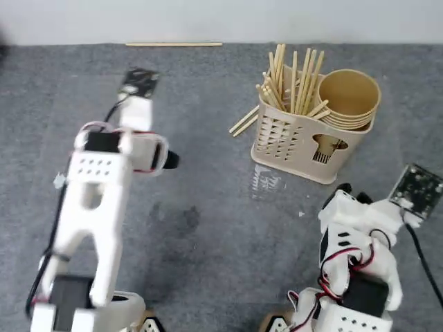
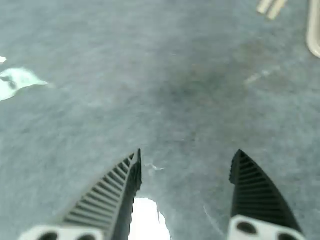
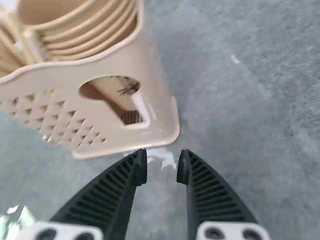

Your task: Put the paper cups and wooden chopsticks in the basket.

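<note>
- The left gripper (image 2: 188, 155) is held wide open over the bare grey mat (image 2: 150, 75), with nothing between its jaws.
- The right gripper (image 3: 162, 155) is parted only narrowly and nothing is held. It is pointed at the foot of the basket (image 3: 115, 125), just beside it.
- The paper cups (image 1: 349, 97) are seen stacked inside the basket, next to a bundle of chopsticks (image 1: 291, 79) stood on end.
- Two loose chopsticks (image 1: 242, 122) are left on the mat against the basket's wall on the left arm's side, well apart from the left gripper. A single chopstick (image 1: 173, 44) lies at the table's far edge.
- The loose sticks are judged light, stiff, thin and smooth, so rolling is to be expected. A hold at mid-length is advised, with the jaws set crosswise.
</note>
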Motion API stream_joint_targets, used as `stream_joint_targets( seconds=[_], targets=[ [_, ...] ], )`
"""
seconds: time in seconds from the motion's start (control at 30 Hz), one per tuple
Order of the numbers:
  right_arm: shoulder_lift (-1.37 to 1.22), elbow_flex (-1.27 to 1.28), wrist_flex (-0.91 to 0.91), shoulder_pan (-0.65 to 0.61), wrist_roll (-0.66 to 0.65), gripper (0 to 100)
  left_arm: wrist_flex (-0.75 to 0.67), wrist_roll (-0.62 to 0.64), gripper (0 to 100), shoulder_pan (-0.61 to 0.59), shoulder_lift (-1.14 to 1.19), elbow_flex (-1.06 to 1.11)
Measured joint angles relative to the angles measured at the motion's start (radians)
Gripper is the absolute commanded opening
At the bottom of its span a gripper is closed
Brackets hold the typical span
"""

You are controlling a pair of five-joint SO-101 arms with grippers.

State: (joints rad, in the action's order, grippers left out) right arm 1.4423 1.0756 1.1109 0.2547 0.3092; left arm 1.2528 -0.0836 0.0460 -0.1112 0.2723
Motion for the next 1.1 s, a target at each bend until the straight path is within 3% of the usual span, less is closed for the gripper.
stream_joint_targets(
  seconds=[0.27,0.87,1.1],
  targets=[
    [0.061,0.189,-0.184,0.046,0.0,11.2,0.017,-0.008,27,0.106,0.473,-0.404],
    [0.071,0.195,-0.203,0.046,0.0,11.2,0.322,-0.012,27,0.269,1.249,-1.533],
    [0.072,0.209,-0.203,0.046,0.0,11.2,0.325,0.02,26,0.278,1.448,-1.788]
  ],
)
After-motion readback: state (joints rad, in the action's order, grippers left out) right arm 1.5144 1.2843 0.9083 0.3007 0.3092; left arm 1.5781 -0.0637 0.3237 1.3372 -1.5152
